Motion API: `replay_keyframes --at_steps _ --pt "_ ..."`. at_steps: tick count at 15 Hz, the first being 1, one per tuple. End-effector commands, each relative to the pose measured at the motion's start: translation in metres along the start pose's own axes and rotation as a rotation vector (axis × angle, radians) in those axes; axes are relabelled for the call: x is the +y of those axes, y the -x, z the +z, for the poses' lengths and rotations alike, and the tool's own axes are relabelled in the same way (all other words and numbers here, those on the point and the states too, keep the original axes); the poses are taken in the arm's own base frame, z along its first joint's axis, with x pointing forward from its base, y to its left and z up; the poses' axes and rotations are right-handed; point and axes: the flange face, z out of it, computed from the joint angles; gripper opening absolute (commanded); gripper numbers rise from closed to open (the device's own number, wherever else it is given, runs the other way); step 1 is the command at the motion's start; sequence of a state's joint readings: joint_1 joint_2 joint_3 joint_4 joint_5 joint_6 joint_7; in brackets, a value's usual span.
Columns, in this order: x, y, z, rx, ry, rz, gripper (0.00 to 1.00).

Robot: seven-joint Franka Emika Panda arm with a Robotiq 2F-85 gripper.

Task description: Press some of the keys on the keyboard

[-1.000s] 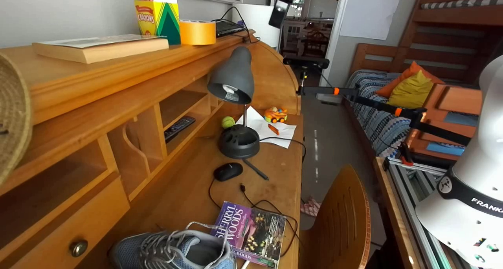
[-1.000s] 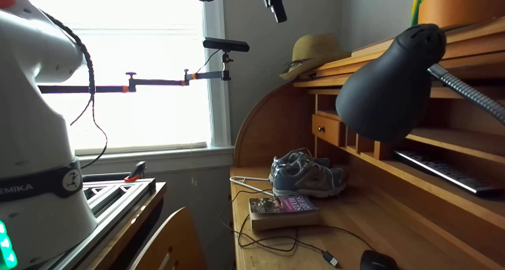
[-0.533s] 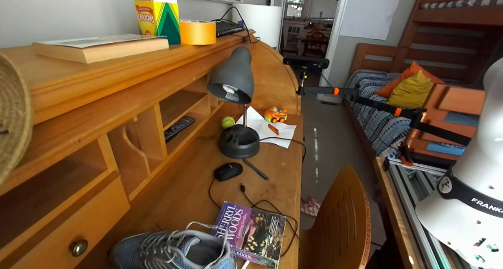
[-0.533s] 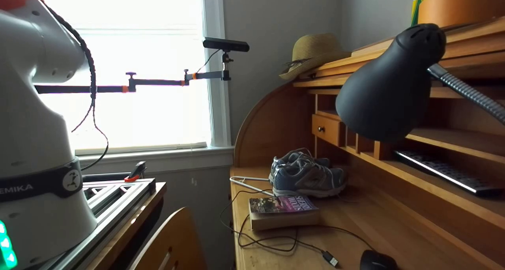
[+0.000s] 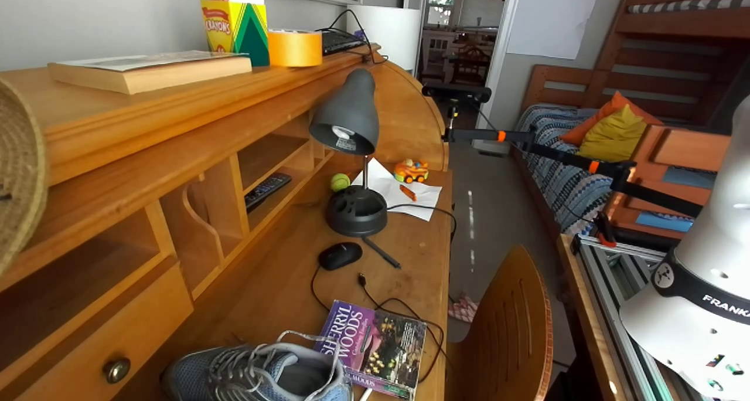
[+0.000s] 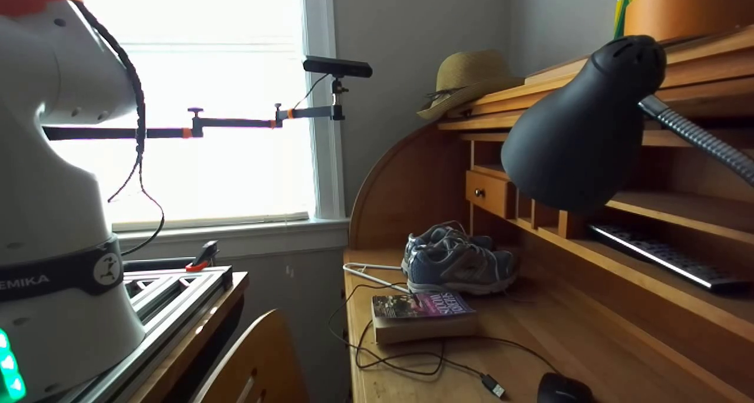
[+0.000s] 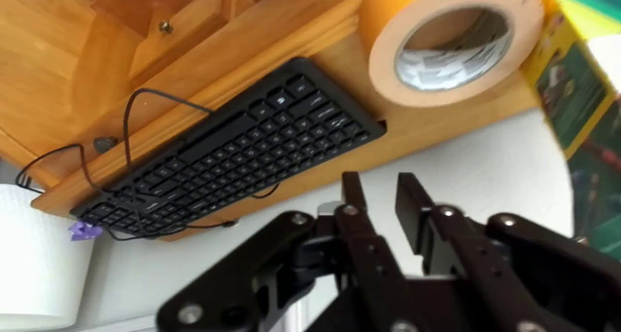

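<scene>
A black keyboard lies on the desk's top ledge, its rows of keys facing the camera in the wrist view. In an exterior view only a dark end of the keyboard shows, behind the tape roll. My gripper appears in the wrist view alone, out of frame in both exterior views. Its two fingers stand apart with pale wall visible through the gap and nothing held. In that picture the fingertips are beside the keyboard's far edge, off the keys; the height between them cannot be judged.
An orange tape roll and a crayon box stand near the keyboard on the ledge. A loose black cable crosses the keyboard's end. A white cylinder stands past that end. Below the ledge rises a desk lamp.
My gripper, visible at the top of both exterior views a second ago, has moved up and out of them. The white arm has shifted slightly. Objects on the desk have not moved.
</scene>
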State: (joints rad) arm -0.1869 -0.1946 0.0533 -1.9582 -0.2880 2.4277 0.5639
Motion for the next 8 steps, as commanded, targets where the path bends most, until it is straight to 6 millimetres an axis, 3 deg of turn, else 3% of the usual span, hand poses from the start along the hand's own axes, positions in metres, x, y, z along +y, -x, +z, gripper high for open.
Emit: replay_keyframes --at_steps 1,8 --pt "0.009 -0.025 0.043 0.135 0.076 0.100 0.00" --pt "0.003 -0.033 0.108 0.210 0.193 0.163 0.00"
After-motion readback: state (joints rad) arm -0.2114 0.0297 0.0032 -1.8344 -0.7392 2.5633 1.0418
